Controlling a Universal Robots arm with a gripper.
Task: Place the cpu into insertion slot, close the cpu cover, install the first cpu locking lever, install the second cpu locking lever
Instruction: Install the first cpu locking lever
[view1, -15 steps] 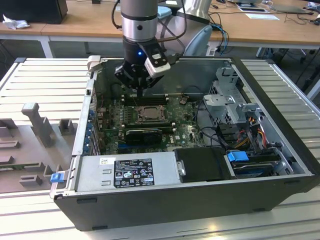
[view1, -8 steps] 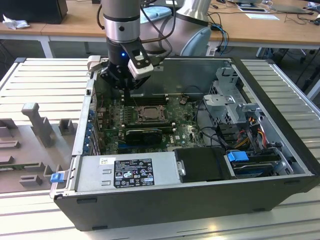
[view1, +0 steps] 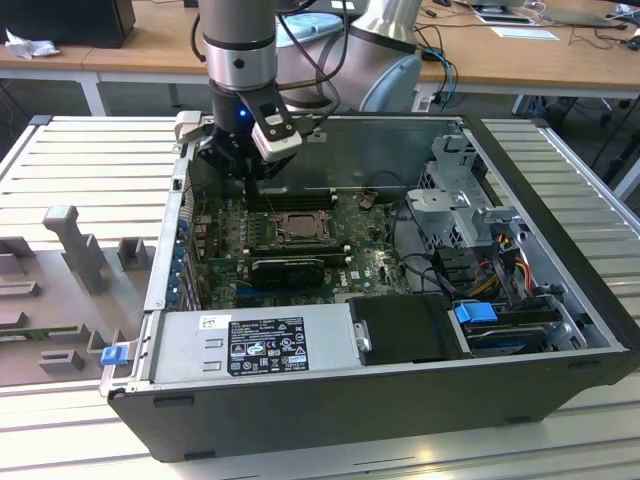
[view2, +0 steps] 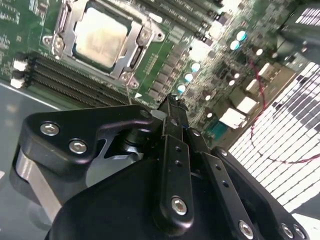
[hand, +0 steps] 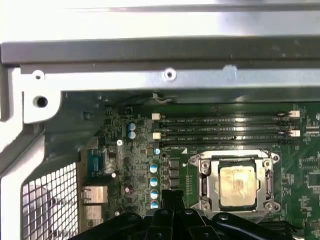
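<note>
cpu seated under its cover, end effector beside the socket

the cpu (hand: 237, 186) is seen lying flat in the insertion slot (view1: 297, 226) on the green board, and the cpu cover (hand: 205, 181) is folded down around it, its silver frame bordering the chip. the end effector (view2: 172, 106) is held above the board just beside the socket, near the memory slots (hand: 225, 127); its fingers appear to be pressed together with nothing gripped. the open computer case (view1: 400, 400) is laid on the slatted desk (view1: 90, 160)
</note>
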